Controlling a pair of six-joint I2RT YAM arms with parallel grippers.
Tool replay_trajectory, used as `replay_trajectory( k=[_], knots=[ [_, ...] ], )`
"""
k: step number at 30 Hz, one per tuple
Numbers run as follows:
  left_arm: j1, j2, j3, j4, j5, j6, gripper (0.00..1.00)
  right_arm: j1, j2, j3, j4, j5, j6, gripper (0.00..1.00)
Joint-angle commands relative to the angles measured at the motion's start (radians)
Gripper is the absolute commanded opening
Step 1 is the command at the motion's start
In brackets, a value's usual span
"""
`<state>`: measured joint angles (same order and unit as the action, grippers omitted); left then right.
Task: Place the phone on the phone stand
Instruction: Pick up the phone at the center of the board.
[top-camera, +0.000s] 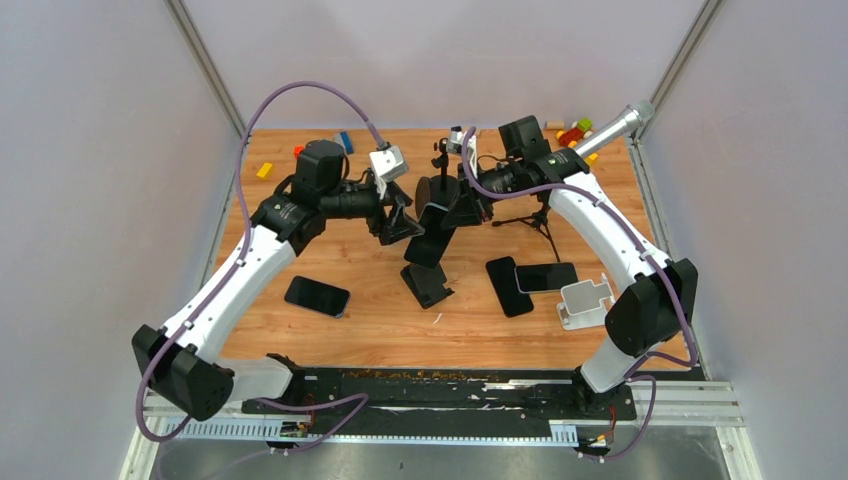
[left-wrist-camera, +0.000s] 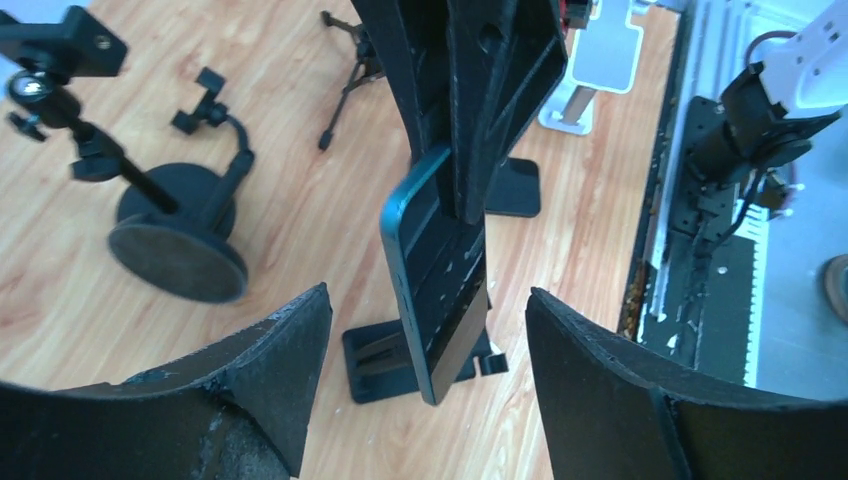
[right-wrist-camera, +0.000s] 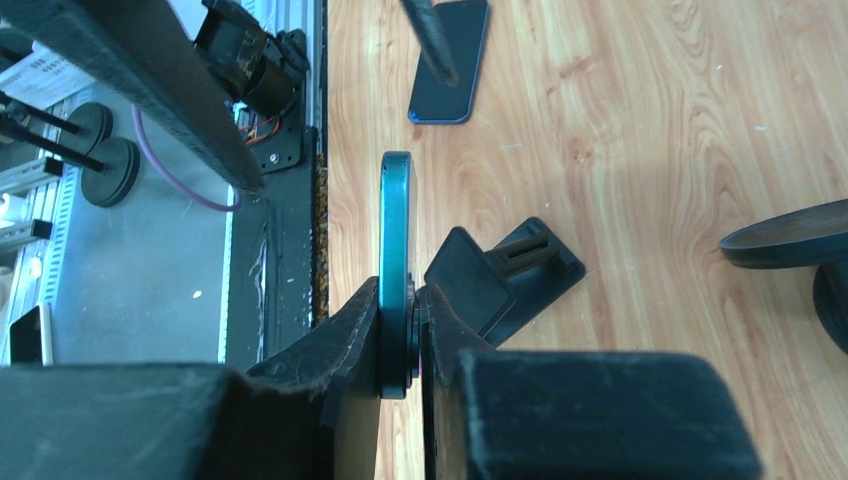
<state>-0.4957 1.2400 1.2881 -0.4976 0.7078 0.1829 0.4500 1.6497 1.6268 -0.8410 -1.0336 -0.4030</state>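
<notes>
The right gripper (right-wrist-camera: 398, 296) is clenching the teal phone (right-wrist-camera: 396, 210), one jaw pressing on each flat face. Most of the phone is projecting out past the fingertips, edge-on to the wrist camera. The black phone stand (right-wrist-camera: 505, 272) is sitting on the wooden table (right-wrist-camera: 650, 150) just beside these jaws, off to one side of the held phone. A second phone (right-wrist-camera: 448, 60) is lying flat on the table farther out beyond the fingertips.

The left gripper (left-wrist-camera: 428, 300) is standing released, with its jaws spread wide. The teal phone is hanging upright in the gap between them and is touching neither finger. Its lower end is appearing over the stand's base, but whether the two are touching cannot be told. A round-based holder (left-wrist-camera: 180, 250) is standing outside the left jaws.
</notes>
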Motion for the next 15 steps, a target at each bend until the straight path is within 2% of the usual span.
replay_trajectory(
  k=[1, 8, 15],
  knots=[
    [-0.002, 0.064, 0.032, 0.096, 0.137, -0.088, 0.76, 0.012, -0.045, 0.054, -0.105, -0.073, -0.136, 0.0],
    [-0.018, 0.127, 0.031, 0.15, 0.222, -0.152, 0.68, 0.018, -0.047, 0.032, -0.129, -0.087, -0.168, 0.0],
    [-0.03, 0.16, 0.033, 0.16, 0.249, -0.166, 0.51, 0.023, -0.037, 0.018, -0.133, -0.101, -0.172, 0.0]
  ],
)
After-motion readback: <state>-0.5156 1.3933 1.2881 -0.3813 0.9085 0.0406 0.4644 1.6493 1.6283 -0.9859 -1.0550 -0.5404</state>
